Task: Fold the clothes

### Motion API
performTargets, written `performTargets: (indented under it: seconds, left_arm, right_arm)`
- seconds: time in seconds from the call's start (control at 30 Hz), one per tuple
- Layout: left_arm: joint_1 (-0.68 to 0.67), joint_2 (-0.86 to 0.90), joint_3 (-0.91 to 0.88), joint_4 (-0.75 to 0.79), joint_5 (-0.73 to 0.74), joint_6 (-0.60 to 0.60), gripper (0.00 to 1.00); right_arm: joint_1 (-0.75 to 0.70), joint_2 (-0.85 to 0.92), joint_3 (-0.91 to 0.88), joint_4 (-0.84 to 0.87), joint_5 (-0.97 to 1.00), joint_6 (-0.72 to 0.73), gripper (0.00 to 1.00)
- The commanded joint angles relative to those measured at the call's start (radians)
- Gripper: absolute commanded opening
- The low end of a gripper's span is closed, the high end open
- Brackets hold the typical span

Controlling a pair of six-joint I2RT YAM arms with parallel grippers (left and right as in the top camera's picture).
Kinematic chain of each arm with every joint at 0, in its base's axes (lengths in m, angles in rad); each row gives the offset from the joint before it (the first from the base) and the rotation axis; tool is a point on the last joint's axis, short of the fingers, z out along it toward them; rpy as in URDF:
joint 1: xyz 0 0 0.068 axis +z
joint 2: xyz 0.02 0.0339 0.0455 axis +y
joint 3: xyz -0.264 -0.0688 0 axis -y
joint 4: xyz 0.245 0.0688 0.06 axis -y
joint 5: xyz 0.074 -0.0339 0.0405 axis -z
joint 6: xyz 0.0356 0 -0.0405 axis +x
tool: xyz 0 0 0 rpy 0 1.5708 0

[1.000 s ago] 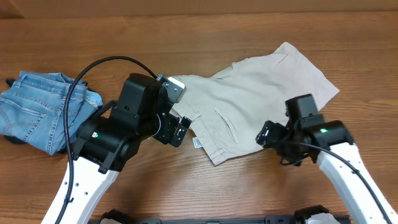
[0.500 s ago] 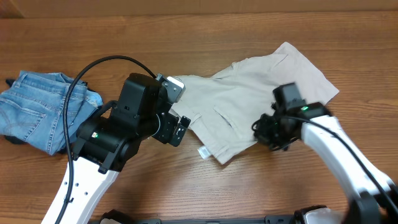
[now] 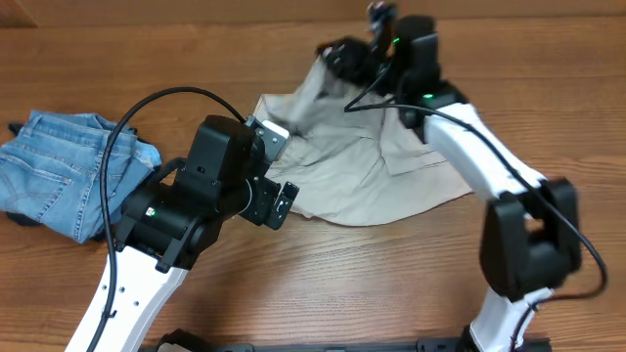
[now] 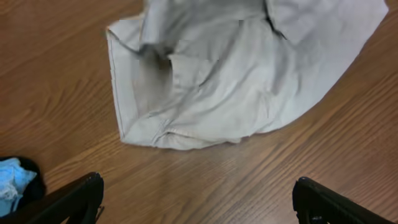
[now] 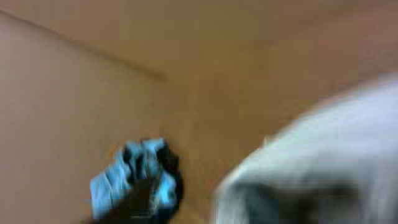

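The pale beige shorts (image 3: 372, 166) lie in the middle of the table, with one edge pulled up and over toward the far side. My right gripper (image 3: 337, 54) is at the far edge, letting go of that lifted edge of the shorts. The right wrist view is blurred and shows mostly bare table, with beige cloth (image 5: 323, 155) and the denim (image 5: 134, 180). My left gripper (image 3: 284, 203) is open and empty, hovering above the wood just in front of the shorts' near-left edge (image 4: 230, 81). Its fingers (image 4: 74, 199) stand wide apart. The light-blue denim garment (image 3: 64, 176) lies crumpled at the far left.
Bare wooden table (image 3: 323, 284) runs along the front. A black cable (image 3: 147, 108) loops from my left arm over the denim's edge. A corner of the denim (image 4: 9, 180) shows at the left wrist view's lower left.
My right gripper has swung from the shorts' near-right edge up and across to the far side, dragging that edge of the shorts over with it. The left arm has not moved.
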Motion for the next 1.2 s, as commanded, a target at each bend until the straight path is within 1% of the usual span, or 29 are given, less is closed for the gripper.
performTargets:
  seconds: [0.0, 0.07, 0.1, 0.17, 0.2, 0.27, 0.33, 0.37, 0.4, 0.43, 0.5, 0.53, 0.6, 0.63, 0.67, 0.73, 0.8, 0.83, 0.87, 0.9, 0.93, 0.97, 1.0, 1.03, 1.1, 1.17]
  left_arm:
    - [-0.001, 0.002, 0.015, 0.003, -0.003, -0.006, 1.00]
    - [-0.001, 0.006, 0.015, 0.006, -0.004, 0.013, 1.00]
    - [-0.001, 0.010, 0.015, 0.007, -0.004, 0.013, 1.00]
    - [-0.001, 0.034, 0.015, 0.007, -0.004, 0.013, 1.00]
    - [-0.001, 0.047, 0.015, 0.010, -0.003, 0.012, 1.00]
    - [-0.001, 0.071, 0.015, 0.019, -0.003, 0.012, 1.00]
    - [-0.001, 0.095, 0.015, 0.023, -0.002, 0.011, 1.00]
    - [-0.001, 0.101, 0.015, 0.024, 0.000, 0.008, 1.00]
    - [-0.001, 0.101, 0.015, 0.024, 0.001, 0.008, 1.00]
    - [-0.001, 0.100, 0.015, 0.027, 0.001, 0.007, 1.00]
    - [-0.001, 0.100, 0.015, 0.031, 0.001, -0.026, 1.00]
    - [-0.001, 0.100, 0.015, 0.031, 0.002, -0.027, 1.00]
    - [-0.001, 0.099, 0.015, 0.027, 0.006, -0.033, 1.00]
    - [-0.001, 0.098, 0.015, 0.025, 0.013, -0.034, 1.00]
    - [-0.001, 0.098, 0.015, 0.024, 0.022, -0.034, 1.00]
    - [-0.001, 0.098, 0.015, 0.023, 0.035, -0.037, 1.00]
    - [-0.001, 0.098, 0.015, 0.024, 0.035, -0.036, 1.00]
    - [-0.001, 0.098, 0.015, 0.023, 0.035, -0.037, 1.00]
    - [-0.001, 0.098, 0.015, 0.023, 0.035, -0.037, 1.00]
    - [-0.001, 0.098, 0.015, 0.023, 0.035, -0.037, 1.00]
    - [-0.001, 0.098, 0.015, 0.023, 0.035, -0.037, 1.00]
    - [-0.001, 0.098, 0.015, 0.019, 0.036, -0.037, 1.00]
    - [-0.001, 0.098, 0.017, 0.014, 0.047, -0.037, 1.00]
    - [-0.001, 0.098, 0.021, 0.007, 0.062, -0.037, 1.00]
    - [-0.001, 0.098, 0.030, 0.006, 0.060, -0.036, 1.00]
    - [-0.001, 0.098, 0.035, 0.010, 0.060, -0.036, 1.00]
  right_arm:
    - [-0.050, -0.046, 0.021, -0.114, -0.087, -0.086, 0.84]
    - [-0.127, -0.087, 0.027, -0.316, -0.067, -0.204, 0.87]
    - [-0.165, -0.104, 0.029, -0.403, -0.037, -0.229, 0.87]
    - [-0.261, -0.120, 0.032, -0.701, 0.076, -0.333, 0.87]
    - [-0.266, -0.117, 0.021, -0.784, 0.145, -0.378, 0.86]
    - [-0.242, -0.111, 0.000, -0.861, 0.272, -0.459, 0.86]
    - [-0.197, -0.109, -0.039, -0.873, 0.414, -0.457, 0.86]
    - [-0.176, -0.109, -0.087, -0.848, 0.425, -0.454, 0.76]
    - [-0.166, -0.108, -0.127, -0.818, 0.429, -0.452, 0.75]
    - [-0.157, -0.108, -0.169, -0.787, 0.450, -0.425, 0.75]
    - [-0.129, -0.108, -0.264, -0.676, 0.480, -0.423, 0.73]
    - [-0.114, -0.108, -0.294, -0.626, 0.542, -0.396, 0.73]
    - [-0.101, -0.108, -0.315, -0.556, 0.586, -0.386, 0.65]
    - [-0.091, -0.105, -0.322, -0.521, 0.586, -0.386, 0.64]
    - [-0.077, -0.104, -0.323, -0.512, 0.586, -0.386, 0.63]
    - [-0.026, -0.104, -0.323, -0.505, 0.604, -0.406, 0.73]
    - [0.004, -0.104, -0.323, -0.504, 0.691, -0.409, 0.76]
    - [0.005, -0.098, -0.323, -0.505, 0.715, -0.400, 0.75]
    - [0.004, -0.085, -0.323, -0.503, 0.720, -0.389, 0.69]
    - [0.001, -0.065, -0.323, -0.503, 0.751, -0.371, 0.56]
    - [-0.003, -0.046, -0.323, -0.502, 0.776, -0.371, 0.42]
    - [-0.008, -0.031, -0.323, -0.502, 0.806, -0.371, 0.13]
    - [-0.019, -0.029, -0.318, -0.501, 0.867, -0.372, 0.04]
    - [-0.027, -0.057, -0.287, -0.530, 0.889, -0.372, 0.04]
    - [-0.049, -0.141, -0.170, -0.628, 0.901, -0.384, 0.04]
    - [-0.119, -0.234, 0.034, -0.743, 0.916, -0.412, 0.04]
